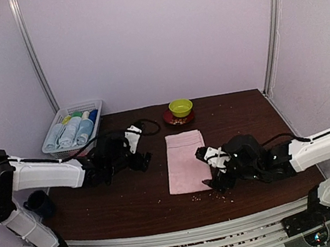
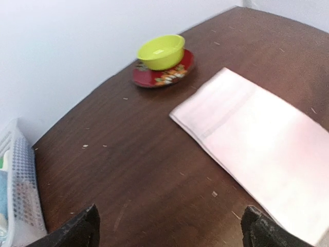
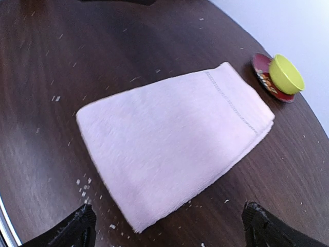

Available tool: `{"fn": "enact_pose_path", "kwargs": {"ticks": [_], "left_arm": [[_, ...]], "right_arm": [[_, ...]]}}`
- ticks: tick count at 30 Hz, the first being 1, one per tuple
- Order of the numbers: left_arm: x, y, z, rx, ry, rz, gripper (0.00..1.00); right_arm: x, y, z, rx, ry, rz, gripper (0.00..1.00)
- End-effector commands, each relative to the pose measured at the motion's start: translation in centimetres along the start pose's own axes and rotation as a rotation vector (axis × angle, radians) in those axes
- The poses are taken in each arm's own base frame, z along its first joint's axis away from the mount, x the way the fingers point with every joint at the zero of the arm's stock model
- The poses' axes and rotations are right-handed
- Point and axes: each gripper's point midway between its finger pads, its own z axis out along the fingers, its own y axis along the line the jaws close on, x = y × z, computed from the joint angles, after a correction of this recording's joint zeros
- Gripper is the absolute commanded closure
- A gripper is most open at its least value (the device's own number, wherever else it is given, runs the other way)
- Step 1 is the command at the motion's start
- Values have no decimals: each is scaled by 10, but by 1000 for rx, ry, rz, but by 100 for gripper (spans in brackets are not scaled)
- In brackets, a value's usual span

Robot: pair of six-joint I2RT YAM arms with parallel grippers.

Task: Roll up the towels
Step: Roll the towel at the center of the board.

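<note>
Lilac-white walls close in a dark brown worktop sprinkled with pale crumbs. From above, the pink towel lies flat near the middle as a folded rectangle, its long sides running from near to far. Beyond its far end a yellow-green bowl sits on a red plate. At the far left corner a white mesh basket holds rolled towels in pale blue and white, with green and blue rolls behind them. The left end effector rests low over bare wood to the left of the pink towel, apart from it. The right end effector sits at the towel's right edge near the front corner. A dark mug stands by the left arm.

From the left wrist, the left end effector is spread wide with only wood between its fingers. The pink towel lies ahead to the right, the bowl and plate farther off, and the basket at the left edge.

From the right wrist, the right end effector is likewise spread wide and grips nothing. The pink towel lies smooth just ahead of it, its nearest corner between the fingers. Crumbs dot the wood beside that corner, and the bowl sits at upper right.
</note>
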Motion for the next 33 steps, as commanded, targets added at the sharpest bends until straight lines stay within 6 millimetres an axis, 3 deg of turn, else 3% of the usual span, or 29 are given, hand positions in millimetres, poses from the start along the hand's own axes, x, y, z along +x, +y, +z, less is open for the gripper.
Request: {"fn": "enact_pose_path", "kwargs": {"ticks": [1,5,10,17,25,31,33], "left_arm": [[29,-50,-16,212,-75,210,2],[59,-70,-32,322,-86,290,2],[50,-79,-47,341,-164,339,2],[58,-84,-44,324,-154,366,2],[60,-83,-39,285,-134,396,2],[52,-78,-45,258,-172,399,2],[52,-77,-48,252,-190,413,2]], "right_arm": [[20,20,3,5,34,-260,0],[37,26,8,42,96,-380,7],[51,30,11,40,120,-441,11],[70,35,25,29,208,-505,18],[78,36,40,56,252,-582,43],[82,43,46,43,263,-653,46],[87,46,49,29,276,-670,54]]}}
